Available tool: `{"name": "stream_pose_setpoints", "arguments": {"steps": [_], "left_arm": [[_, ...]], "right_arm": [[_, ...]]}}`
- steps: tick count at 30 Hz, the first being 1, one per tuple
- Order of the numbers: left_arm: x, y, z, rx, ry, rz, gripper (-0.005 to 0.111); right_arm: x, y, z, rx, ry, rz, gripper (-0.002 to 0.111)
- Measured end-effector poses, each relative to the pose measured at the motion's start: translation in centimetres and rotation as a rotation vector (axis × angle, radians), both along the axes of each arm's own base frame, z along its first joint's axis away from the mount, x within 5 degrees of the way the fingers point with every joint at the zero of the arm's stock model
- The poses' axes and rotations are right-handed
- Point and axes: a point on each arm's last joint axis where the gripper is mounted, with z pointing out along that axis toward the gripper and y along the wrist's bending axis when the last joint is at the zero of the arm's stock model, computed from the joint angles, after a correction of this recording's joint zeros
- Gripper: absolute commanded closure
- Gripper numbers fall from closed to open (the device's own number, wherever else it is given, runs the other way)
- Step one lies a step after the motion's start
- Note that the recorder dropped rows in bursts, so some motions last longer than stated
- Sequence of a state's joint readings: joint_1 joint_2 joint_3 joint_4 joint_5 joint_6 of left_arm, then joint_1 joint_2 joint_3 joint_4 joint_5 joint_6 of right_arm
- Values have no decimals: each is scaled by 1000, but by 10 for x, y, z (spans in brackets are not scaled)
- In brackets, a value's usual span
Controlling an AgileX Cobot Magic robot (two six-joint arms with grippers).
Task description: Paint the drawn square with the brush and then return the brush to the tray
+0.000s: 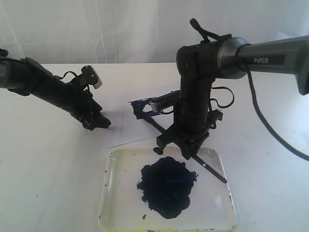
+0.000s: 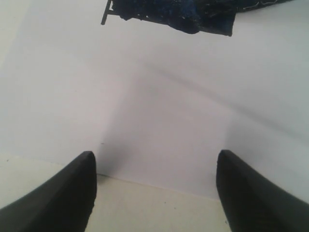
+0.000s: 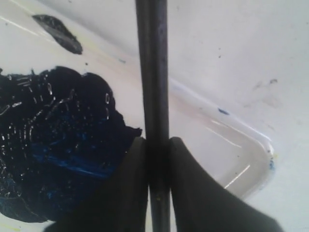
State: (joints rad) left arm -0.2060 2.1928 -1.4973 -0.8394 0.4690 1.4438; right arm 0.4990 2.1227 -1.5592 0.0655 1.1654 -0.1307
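The brush [image 1: 213,172] is a thin black stick slanting over the far right part of the tray [image 1: 119,195]. My right gripper [image 1: 186,150] is shut on its middle. Seen from the right wrist, both fingers press the brush shaft [image 3: 152,72], above the tray's corner rim [image 3: 261,145]. The drawn square [image 1: 143,108] is only partly filled dark blue and partly hidden behind my right arm. It also shows in the left wrist view as a partly painted square [image 2: 176,14]. My left gripper [image 1: 99,123] hovers open and empty left of the square, its fingers wide apart [image 2: 154,162].
A big dark blue-black paint blob [image 1: 166,186] fills the tray's middle, and the blob [image 3: 53,140] lies close beside the held brush. The white paper sheet [image 2: 169,106] ends at a thin edge [image 1: 130,141] just behind the tray. A black cable [image 1: 270,130] trails from my right arm.
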Motion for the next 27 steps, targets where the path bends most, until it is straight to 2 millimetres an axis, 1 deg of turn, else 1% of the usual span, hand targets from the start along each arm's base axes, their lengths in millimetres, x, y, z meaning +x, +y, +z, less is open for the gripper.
{"name": "stream_pose_setpoints", "arguments": {"steps": [5,11,17,20,23,27], "left_arm": [[0,0,0,0,0,0,34],[0,0,0,0,0,0,34],[0,0,0,0,0,0,34],[0,0,0,0,0,0,34],[0,0,0,0,0,0,34],[0,0,0,0,0,0,34]], "right_arm": [[1,-2,0,-21,-9,-31,108],[2,-9,0,-110,-28,-79,108],[4,-13,0,-147,-54,-92,108],[6,-11,2,-136,-64,-89,108],[7,-2,9,-43,-42,-60,108],[6,2,11,-8,-25,-55,108]]}}
